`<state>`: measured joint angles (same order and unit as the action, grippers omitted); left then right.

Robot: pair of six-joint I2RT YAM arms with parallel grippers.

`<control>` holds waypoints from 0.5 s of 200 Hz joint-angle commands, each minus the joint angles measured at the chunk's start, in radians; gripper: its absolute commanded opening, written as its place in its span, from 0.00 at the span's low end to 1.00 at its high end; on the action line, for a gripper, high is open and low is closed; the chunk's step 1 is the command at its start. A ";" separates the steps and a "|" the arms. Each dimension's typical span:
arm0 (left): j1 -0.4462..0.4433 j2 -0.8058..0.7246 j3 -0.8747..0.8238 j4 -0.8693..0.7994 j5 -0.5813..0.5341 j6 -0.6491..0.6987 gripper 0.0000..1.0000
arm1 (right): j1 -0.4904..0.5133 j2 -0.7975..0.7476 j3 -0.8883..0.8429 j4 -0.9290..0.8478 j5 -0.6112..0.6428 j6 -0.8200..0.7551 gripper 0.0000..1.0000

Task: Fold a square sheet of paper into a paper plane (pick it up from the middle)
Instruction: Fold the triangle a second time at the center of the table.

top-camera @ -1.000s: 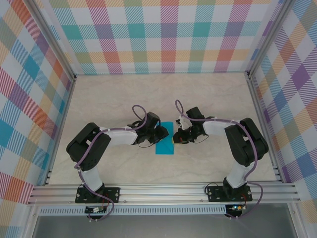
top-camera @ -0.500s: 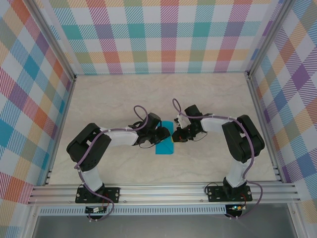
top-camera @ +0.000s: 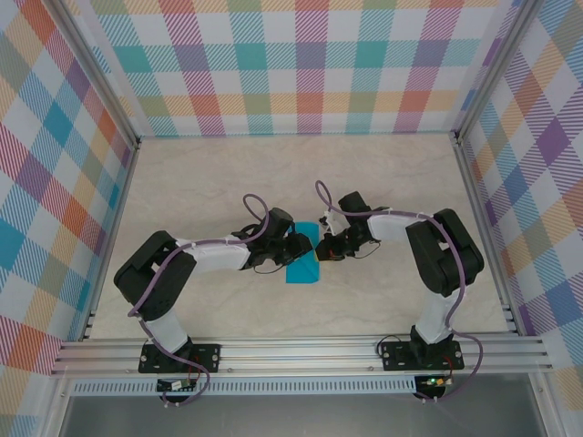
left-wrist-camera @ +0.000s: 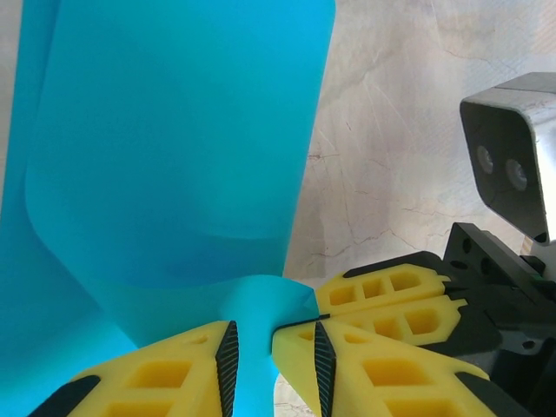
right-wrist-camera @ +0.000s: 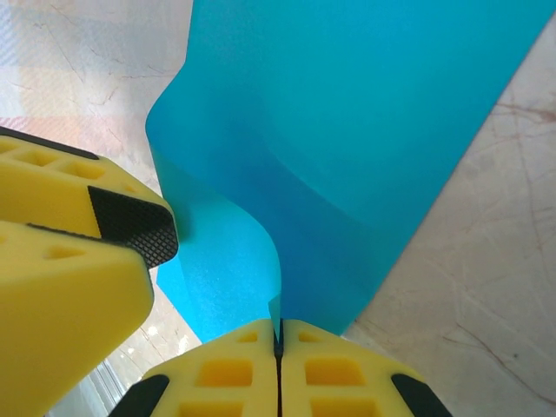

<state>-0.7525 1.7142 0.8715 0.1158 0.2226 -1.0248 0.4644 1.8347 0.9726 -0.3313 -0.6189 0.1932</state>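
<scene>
From above, both arms reach in toward the middle of the table [top-camera: 228, 173], and the left gripper [top-camera: 297, 248] and right gripper [top-camera: 322, 248] nearly meet over the middle of the square sheet of paper [top-camera: 302, 268], which lies as a narrow teal-blue strip between them with its near end flat on the table. In the left wrist view the square sheet of paper [left-wrist-camera: 174, 148] rises steeply in front of the lens and narrows into a curled neck that runs down between the two yellow fingers [left-wrist-camera: 165, 378] of the left gripper [left-wrist-camera: 271, 365]. The black pads stand a little apart, the neck lies against one of them and a sliver of gap shows by the other, so I cannot tell whether the paper is truly squeezed. Just beside it on the right lie the right gripper [left-wrist-camera: 347, 302] and a grey camera housing [left-wrist-camera: 511, 165], over the pale marbled table [left-wrist-camera: 391, 130]. In the right wrist view the right gripper [right-wrist-camera: 278, 334] has its fingers pressed together, clamped on the sheet's lower edge. The square sheet of paper [right-wrist-camera: 347, 130] curves up and away from them in a soft S-bend, the left gripper [right-wrist-camera: 143, 265] sits close on the left, and the table [right-wrist-camera: 486, 287] shows beyond
</scene>
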 commanded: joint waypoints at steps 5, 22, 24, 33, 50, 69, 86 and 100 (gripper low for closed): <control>-0.016 -0.021 -0.009 0.027 -0.009 0.017 0.31 | -0.004 0.023 0.024 -0.014 -0.019 -0.032 0.06; -0.015 -0.009 -0.005 0.039 0.000 0.017 0.30 | -0.004 0.028 0.028 -0.015 -0.018 -0.030 0.06; -0.016 -0.009 -0.004 0.040 0.001 0.017 0.30 | -0.004 0.028 0.028 -0.016 -0.018 -0.030 0.06; -0.016 -0.004 -0.003 0.044 0.001 0.017 0.30 | -0.004 0.028 0.028 -0.015 -0.016 -0.031 0.06; -0.016 0.005 -0.004 0.053 0.001 0.013 0.30 | -0.004 0.027 0.026 -0.017 -0.011 -0.031 0.06; -0.016 0.015 -0.003 0.056 0.006 0.011 0.28 | -0.004 0.026 0.026 -0.017 -0.008 -0.031 0.07; -0.016 0.021 -0.009 0.056 0.005 0.009 0.25 | -0.004 0.026 0.026 -0.019 -0.002 -0.031 0.07; -0.016 0.023 -0.016 0.066 0.007 0.005 0.17 | -0.004 0.028 0.026 -0.019 0.001 -0.031 0.07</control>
<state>-0.7525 1.7203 0.8715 0.1570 0.2241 -1.0267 0.4644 1.8538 0.9730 -0.3347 -0.6170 0.1932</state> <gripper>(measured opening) 0.237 0.069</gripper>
